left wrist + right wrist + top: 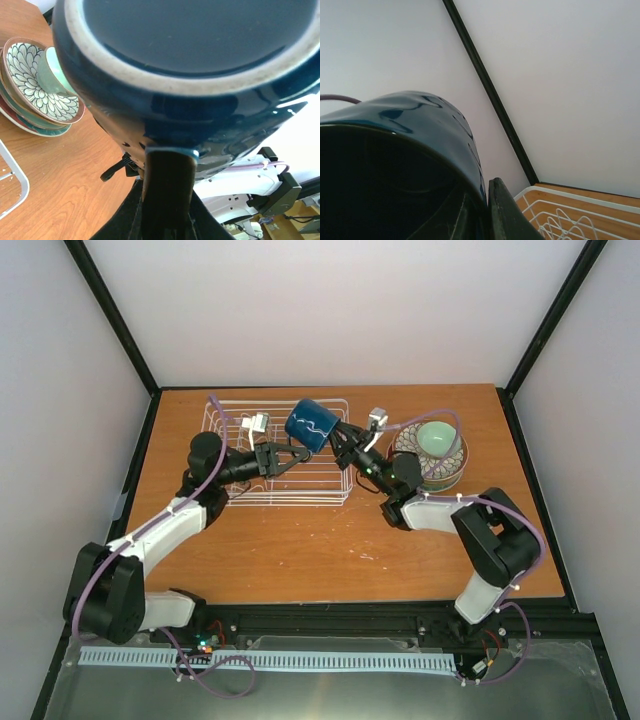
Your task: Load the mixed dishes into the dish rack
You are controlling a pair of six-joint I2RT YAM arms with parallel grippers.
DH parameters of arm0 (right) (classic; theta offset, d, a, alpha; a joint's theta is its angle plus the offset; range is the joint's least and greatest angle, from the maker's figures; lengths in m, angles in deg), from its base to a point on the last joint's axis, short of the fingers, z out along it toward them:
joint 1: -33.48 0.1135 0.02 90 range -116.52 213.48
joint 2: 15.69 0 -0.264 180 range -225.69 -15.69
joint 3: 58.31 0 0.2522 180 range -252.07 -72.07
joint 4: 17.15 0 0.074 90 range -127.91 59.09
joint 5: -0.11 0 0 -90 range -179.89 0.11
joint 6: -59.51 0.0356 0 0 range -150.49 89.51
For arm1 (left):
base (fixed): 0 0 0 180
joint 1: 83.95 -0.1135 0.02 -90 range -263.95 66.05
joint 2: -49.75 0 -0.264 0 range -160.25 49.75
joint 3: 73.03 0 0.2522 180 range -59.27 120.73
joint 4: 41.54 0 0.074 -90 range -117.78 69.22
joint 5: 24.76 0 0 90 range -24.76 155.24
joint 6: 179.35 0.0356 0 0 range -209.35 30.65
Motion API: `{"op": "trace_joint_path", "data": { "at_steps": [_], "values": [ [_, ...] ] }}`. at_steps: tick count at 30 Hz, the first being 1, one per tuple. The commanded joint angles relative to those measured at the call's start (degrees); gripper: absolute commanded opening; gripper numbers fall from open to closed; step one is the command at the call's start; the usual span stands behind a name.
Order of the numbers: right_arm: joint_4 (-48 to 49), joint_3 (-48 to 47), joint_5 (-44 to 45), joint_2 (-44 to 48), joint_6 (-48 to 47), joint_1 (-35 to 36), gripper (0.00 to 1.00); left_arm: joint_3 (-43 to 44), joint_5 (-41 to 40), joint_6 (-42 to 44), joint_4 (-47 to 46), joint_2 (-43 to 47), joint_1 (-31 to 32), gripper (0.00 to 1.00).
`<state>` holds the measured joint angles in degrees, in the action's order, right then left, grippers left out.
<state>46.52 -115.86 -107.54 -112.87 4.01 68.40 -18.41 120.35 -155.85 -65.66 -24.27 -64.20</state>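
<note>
— Now, the dark blue mug (310, 425): where is it?
— Off the bench (330, 550), held between the two arms. In the top view it sits over the right end of the white wire dish rack (281, 502). It is tipped on its side, base towards the left arm and mouth towards the right.
— The left fingers (125, 222)?
— Closed on a dark upright piece just below the mug's base, which appears to be the handle.
— The right fingers (501, 217)?
— Pinched on the mug's wall at the rim, one finger outside. The inner one is only dimly seen.
— The other dishes?
— Stacked on the bench right of the rack. The mint-green bowl (437, 437) is on top, inside the petal-pattern bowl (35, 82), with plates (25, 125) beneath.
</note>
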Motion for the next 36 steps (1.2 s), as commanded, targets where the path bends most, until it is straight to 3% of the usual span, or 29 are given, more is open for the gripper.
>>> {"op": "trace_joint_path", "data": {
  "at_steps": [1,6,15,18,21,28,36],
  "values": [
    [-4.46,-1.14,1.32,4.95,-3.77,0.77,0.10,8.29,-5.02,13.87,14.31,4.17,0.47,0.01],
    [-11.51,2.13,8.92,10.67,-11.04,0.60,0.19,14.20,-12.67,24.65,31.17,7.89,0.47,0.01],
    [-29.86,4.41,24.02,21.01,-22.63,0.50,0.22,15.18,-24.20,33.40,40.84,5.23,0.63,0.01],
    [-36.35,4.25,25.54,25.07,-25.32,0.68,0.23,15.61,-33.87,38.01,43.28,1.39,3.05,0.01],
    [-40.68,5.09,27.36,29.13,-26.78,0.94,0.23,17.61,-44.37,41.72,44.74,-4.84,7.37,0.00],
    [-46.89,8.16,31.27,37.66,-29.16,1.29,0.23,22.10,-59.13,46.65,43.84,-17.09,11.24,0.01],
    [-48.91,10.88,33.50,42.94,-31.07,1.30,0.23,26.54,-68.32,51.26,39.85,-26.77,13.24,0.01]
  ]
}}
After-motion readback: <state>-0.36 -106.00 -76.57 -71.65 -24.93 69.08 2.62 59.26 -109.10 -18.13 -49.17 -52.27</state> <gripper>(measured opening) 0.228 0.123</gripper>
